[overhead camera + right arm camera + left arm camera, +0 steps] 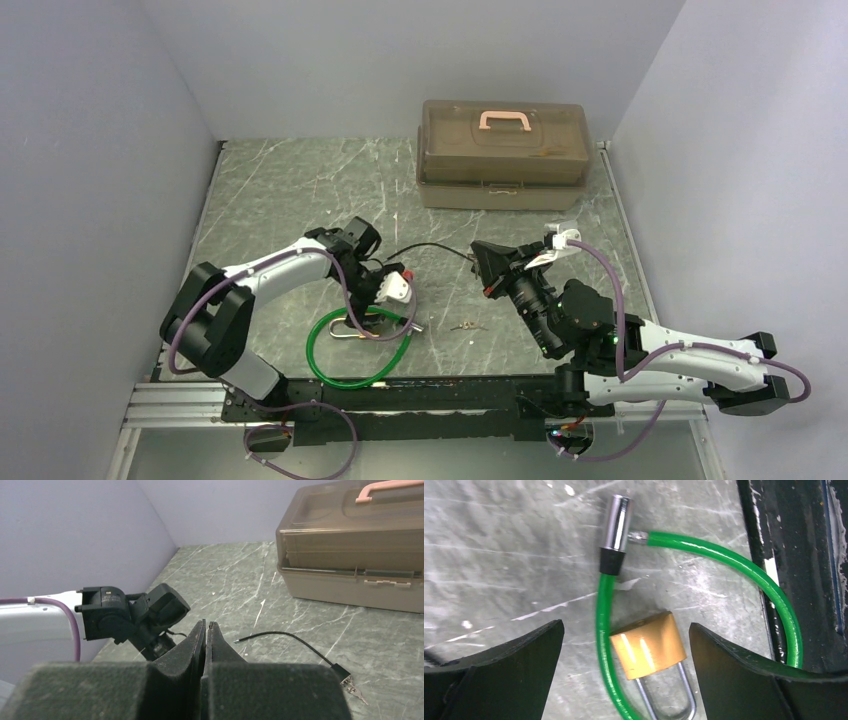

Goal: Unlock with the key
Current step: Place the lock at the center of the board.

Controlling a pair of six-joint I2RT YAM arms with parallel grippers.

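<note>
While key (463, 327) lies tiny, thin, metallic | left gripper (626, 628) spread | right gripper (206, 626) pressed together

Padlock (648, 645), toolbox (503, 155): one each; key bunches: two

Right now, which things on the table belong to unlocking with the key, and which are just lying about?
For the job:
small silver metal key bunch
brass padlock with silver shackle

Just lying about:
green coated cable loop with chrome end
thin black cord with keys at one end
brown plastic toolbox with pink handle
</note>
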